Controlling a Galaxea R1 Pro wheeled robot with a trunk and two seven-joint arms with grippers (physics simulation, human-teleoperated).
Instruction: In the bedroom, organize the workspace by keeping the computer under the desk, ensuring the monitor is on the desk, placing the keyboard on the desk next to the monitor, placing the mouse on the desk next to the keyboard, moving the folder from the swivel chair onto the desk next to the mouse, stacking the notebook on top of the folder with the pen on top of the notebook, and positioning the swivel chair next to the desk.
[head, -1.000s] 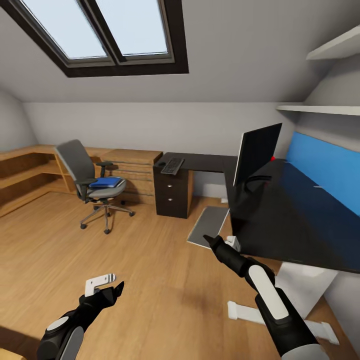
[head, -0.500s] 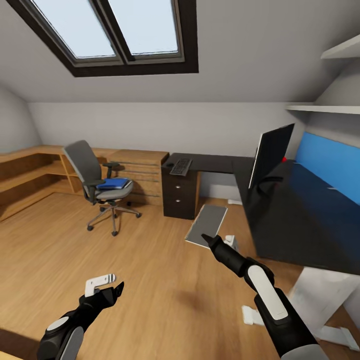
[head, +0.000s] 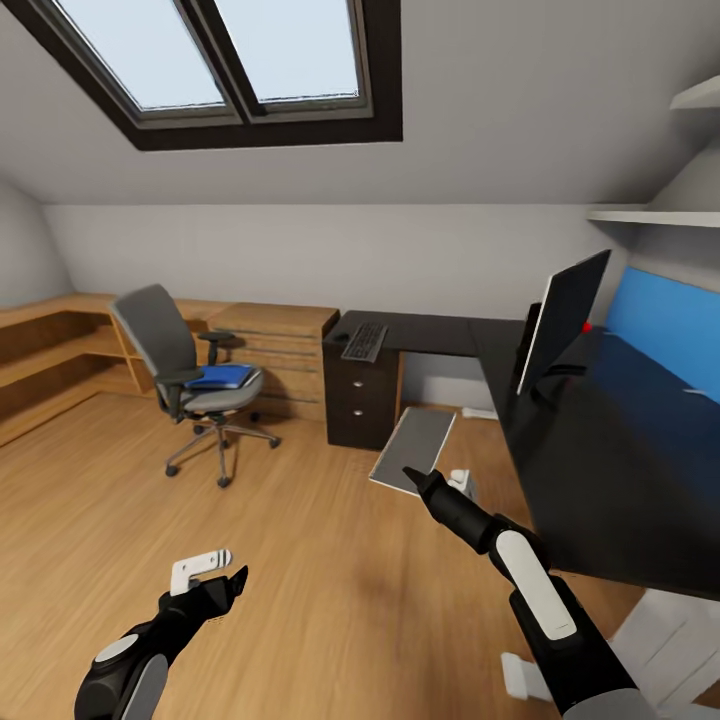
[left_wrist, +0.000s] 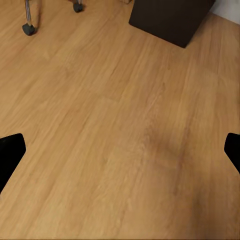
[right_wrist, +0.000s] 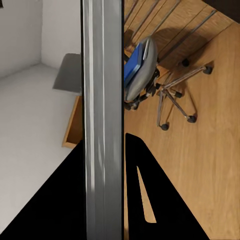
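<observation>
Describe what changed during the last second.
The camera moved: the whole view shifted, putting the desk and monitor further right in the picture. Nothing was grasped or released. The right pincer still holds the notebook, the left pincer stays open, the folder remains on the swivel chair.

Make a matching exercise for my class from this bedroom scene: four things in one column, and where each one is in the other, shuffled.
Things:
1. folder
2. keyboard
3. monitor
4. notebook

Places:
A. held by the right gripper
B. on the swivel chair seat
C. on the desk wing by the blue wall panel
D. on the desk top above the drawer unit

Pairs: 1-B, 2-D, 3-C, 4-A
</observation>
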